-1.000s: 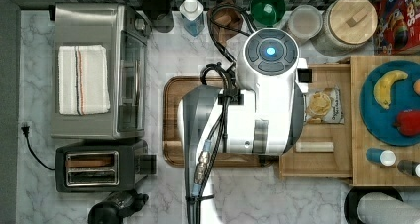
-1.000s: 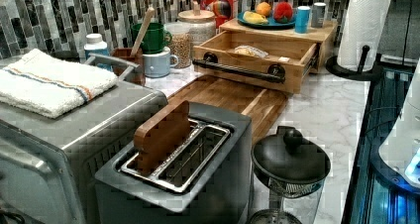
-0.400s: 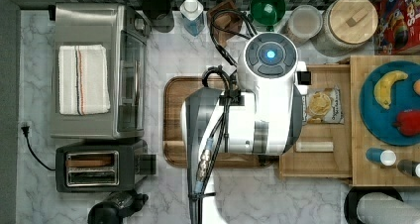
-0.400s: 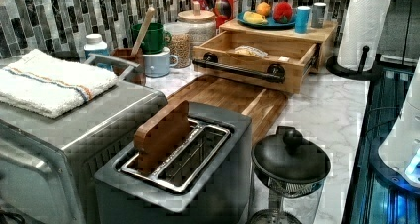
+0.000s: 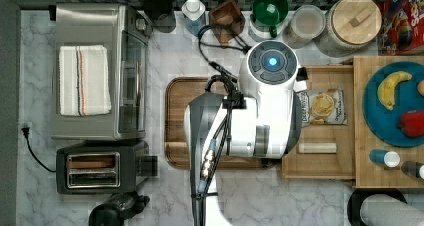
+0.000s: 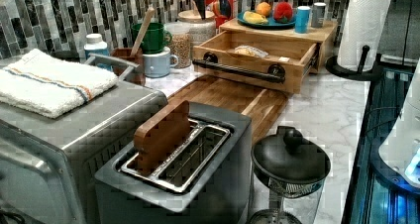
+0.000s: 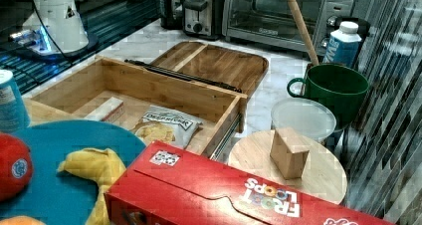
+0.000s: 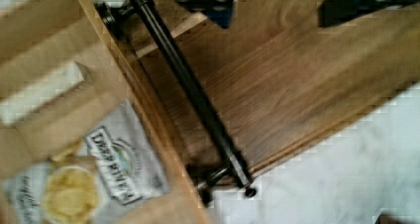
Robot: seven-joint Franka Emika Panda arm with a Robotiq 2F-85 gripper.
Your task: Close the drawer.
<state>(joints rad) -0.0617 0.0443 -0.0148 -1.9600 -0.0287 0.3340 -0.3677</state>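
The drawer (image 5: pixel 325 168) is a shallow light-wood box, pulled open, with a chips bag (image 5: pixel 324 107) and a small white box (image 5: pixel 317 147) inside. My white arm (image 5: pixel 265 106) covers its front in the top view. Its long black bar handle (image 6: pixel 237 70) faces the walnut board (image 6: pixel 233 97) in the left view and shows again in the right view (image 7: pixel 179 75). In the wrist view my gripper (image 8: pixel 282 8) is open, its fingertips (image 8: pixel 218 11) spread above the board a short way off the handle (image 8: pixel 193 92), touching nothing.
A light-wood top with a blue plate (image 5: pixel 385 128) of fruit sits over the drawer. Toaster oven (image 5: pixel 95 71) and toaster (image 5: pixel 100 171) stand on the top view's left. Green mug (image 5: pixel 270 8), jars and a cereal box (image 7: pixel 209 195) line the tiled wall. A paper towel roll (image 6: pixel 364 23) stands beside the drawer.
My arm has shifted a little toward the top view's bottom edge. The drawer has stayed open in the same place.
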